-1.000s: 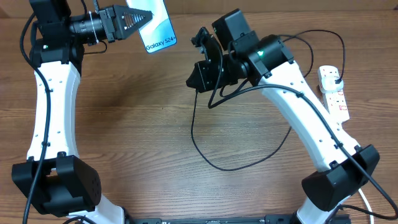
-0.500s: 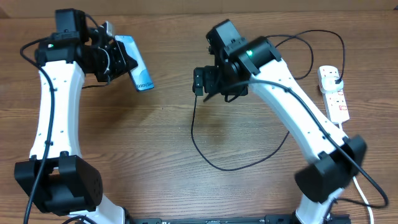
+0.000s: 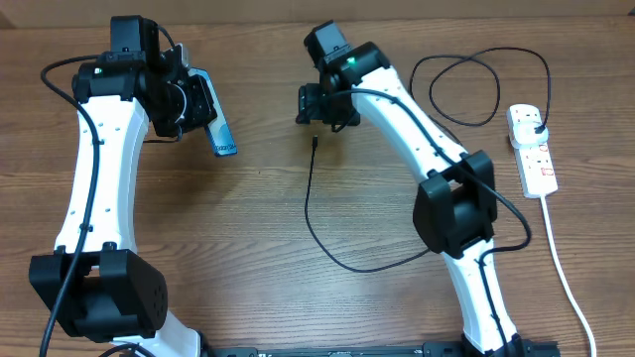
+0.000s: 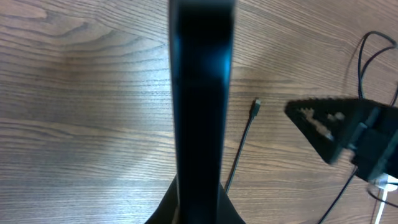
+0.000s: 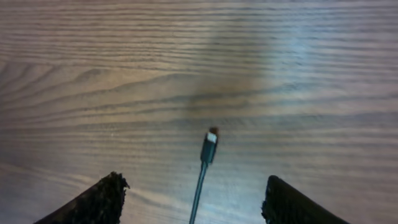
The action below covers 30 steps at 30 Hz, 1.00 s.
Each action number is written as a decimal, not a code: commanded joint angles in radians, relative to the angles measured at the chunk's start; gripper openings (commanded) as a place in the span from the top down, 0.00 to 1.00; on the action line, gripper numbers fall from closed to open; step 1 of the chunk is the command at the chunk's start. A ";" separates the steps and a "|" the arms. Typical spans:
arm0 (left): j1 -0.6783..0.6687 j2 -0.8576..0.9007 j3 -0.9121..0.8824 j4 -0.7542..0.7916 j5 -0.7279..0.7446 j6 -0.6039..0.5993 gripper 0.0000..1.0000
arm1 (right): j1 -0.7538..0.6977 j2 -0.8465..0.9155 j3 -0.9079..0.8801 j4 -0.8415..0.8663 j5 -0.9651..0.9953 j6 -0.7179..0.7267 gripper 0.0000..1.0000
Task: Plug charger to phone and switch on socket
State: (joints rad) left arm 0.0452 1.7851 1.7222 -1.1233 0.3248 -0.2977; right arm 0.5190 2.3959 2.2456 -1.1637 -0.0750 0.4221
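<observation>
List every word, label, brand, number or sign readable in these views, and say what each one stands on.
Slim black-edged phone with a light blue screen, held in the left gripper: a short line of print near its lower end, too small and tilted to read.
Narrow white power strip with red switches: any marking is too small to read.
Left wrist and right wrist views: no text shows.

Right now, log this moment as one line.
left gripper: shut on phone, held above table | right gripper: open over charger tip lying on table | phone: not plugged | socket: untouched, far right
</observation>
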 commanded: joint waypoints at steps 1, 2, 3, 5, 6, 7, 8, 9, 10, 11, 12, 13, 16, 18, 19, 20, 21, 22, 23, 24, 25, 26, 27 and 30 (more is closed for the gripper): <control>-0.006 -0.007 0.014 0.003 0.001 0.022 0.96 | 0.036 0.040 0.010 0.003 0.084 0.059 0.34; -0.006 -0.007 0.014 0.003 0.001 0.022 0.96 | 0.042 0.051 0.007 0.000 0.104 0.072 0.36; -0.006 -0.007 0.014 0.003 0.001 0.022 0.96 | 0.045 0.058 -0.001 0.002 0.112 0.076 0.37; -0.006 -0.007 0.014 0.003 0.001 0.022 0.96 | 0.047 0.070 -0.016 0.008 0.111 0.076 0.37; -0.006 -0.007 0.014 0.003 0.001 0.022 0.96 | 0.047 0.077 -0.024 0.011 0.111 0.076 0.41; -0.006 -0.007 0.014 0.003 0.001 0.022 0.96 | 0.047 0.080 -0.032 0.014 0.111 0.076 0.43; -0.006 -0.007 0.014 0.003 0.001 0.022 0.96 | 0.047 0.086 -0.037 0.018 0.107 0.076 0.46; -0.006 -0.007 0.014 0.003 0.001 0.022 0.96 | 0.047 0.088 -0.044 0.020 0.107 0.076 0.49; -0.006 -0.007 0.014 0.003 0.001 0.022 0.96 | 0.047 0.092 -0.060 0.033 0.107 0.076 0.51; -0.006 -0.007 0.014 0.003 0.001 0.022 0.96 | 0.047 0.092 -0.072 0.042 0.108 0.076 0.51; -0.006 -0.007 0.014 0.003 0.001 0.022 0.96 | 0.047 0.093 -0.081 0.049 0.108 0.076 0.51; -0.006 -0.007 0.014 0.003 0.001 0.022 0.96 | 0.047 0.094 -0.086 0.053 0.108 0.076 0.51; -0.006 -0.007 0.014 0.003 0.001 0.022 0.96 | 0.047 0.103 -0.087 0.056 0.108 0.076 0.51; -0.006 -0.007 0.014 0.002 0.001 0.022 0.96 | 0.048 0.121 -0.087 0.061 0.108 0.076 0.51; -0.006 -0.007 0.014 0.002 0.001 0.022 0.96 | 0.048 0.132 -0.087 0.061 0.108 0.076 0.51; -0.006 -0.007 0.014 0.002 0.001 0.022 0.96 | 0.049 0.135 -0.087 0.059 0.108 0.076 0.51; -0.006 -0.007 0.014 0.002 0.001 0.022 0.96 | 0.048 0.146 -0.087 0.056 0.108 0.076 0.51; -0.006 -0.007 0.014 0.002 0.001 0.022 0.96 | 0.048 0.148 -0.087 0.054 0.108 0.076 0.53; -0.006 -0.007 0.014 0.002 0.001 0.022 0.96 | 0.048 0.150 -0.087 0.050 0.108 0.076 0.57; -0.006 -0.007 0.014 0.002 0.001 0.022 0.96 | 0.048 0.150 -0.087 0.047 0.107 0.076 0.61; -0.006 -0.007 0.014 0.002 0.001 0.022 0.96 | 0.048 0.150 -0.087 0.044 0.108 0.076 0.66; -0.006 -0.007 0.014 0.002 0.001 0.022 0.96 | 0.048 0.150 -0.087 0.040 0.108 0.076 0.72; -0.006 -0.007 0.014 0.002 0.001 0.022 0.96 | 0.048 0.150 -0.087 0.036 0.108 0.076 0.76; -0.006 -0.007 0.014 0.002 0.002 0.021 0.96 | 0.048 0.150 -0.087 0.031 0.108 0.076 0.82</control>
State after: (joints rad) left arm 0.0452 1.7851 1.7222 -1.1267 0.3241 -0.2909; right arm 0.5701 2.5004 2.1654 -1.1263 0.0269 0.4980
